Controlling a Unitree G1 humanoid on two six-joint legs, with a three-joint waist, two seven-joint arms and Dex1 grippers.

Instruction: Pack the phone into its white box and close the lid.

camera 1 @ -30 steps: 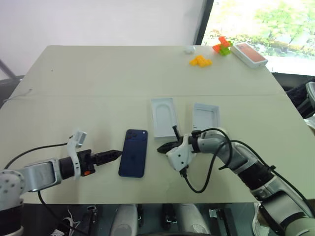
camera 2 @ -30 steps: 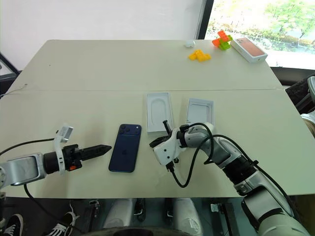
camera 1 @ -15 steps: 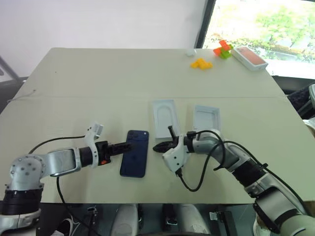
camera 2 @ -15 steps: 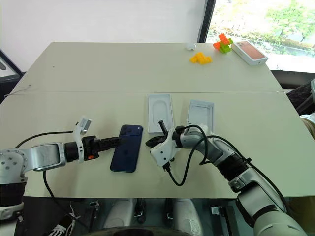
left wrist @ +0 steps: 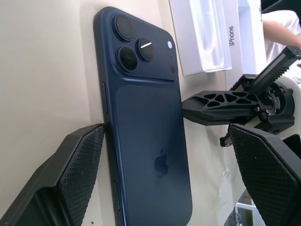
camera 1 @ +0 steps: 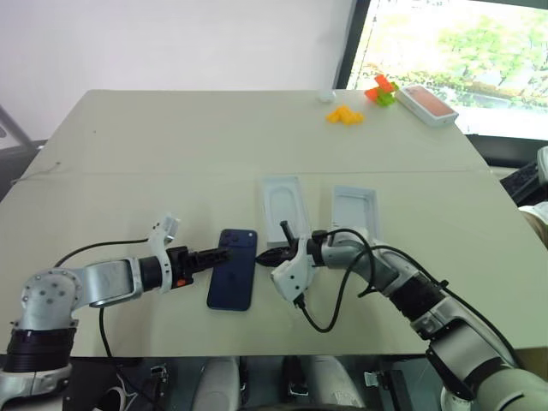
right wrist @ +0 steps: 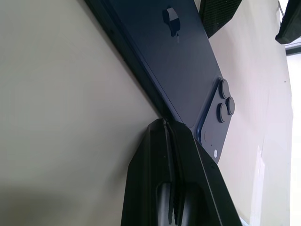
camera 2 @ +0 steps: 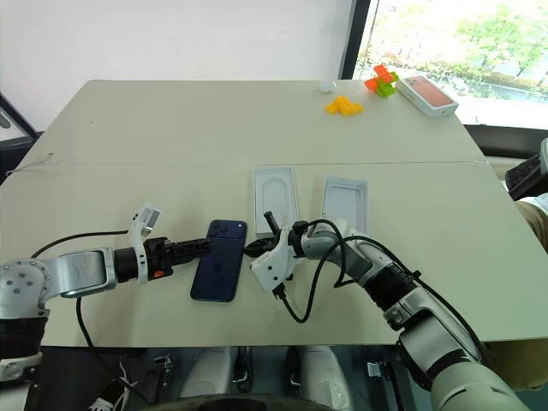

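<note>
Left wrist view, lid (left wrist: 244, 44) reads "iPhone"

Bright daylight — window (camera 1: 445, 43) glare.

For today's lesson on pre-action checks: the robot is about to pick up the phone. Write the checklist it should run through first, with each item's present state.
1. Phone lies flat on the table, back up: ok.
2. Left gripper open with one finger at the phone's left edge: ok.
3. Right gripper shut, its tip at the phone's right edge: ok.
4. Phone gripped: not ok, it lies loose.
5. Two white box parts lie open side up beyond the phone: ok.
6. Which of the two is the box base: cannot tell.
</note>
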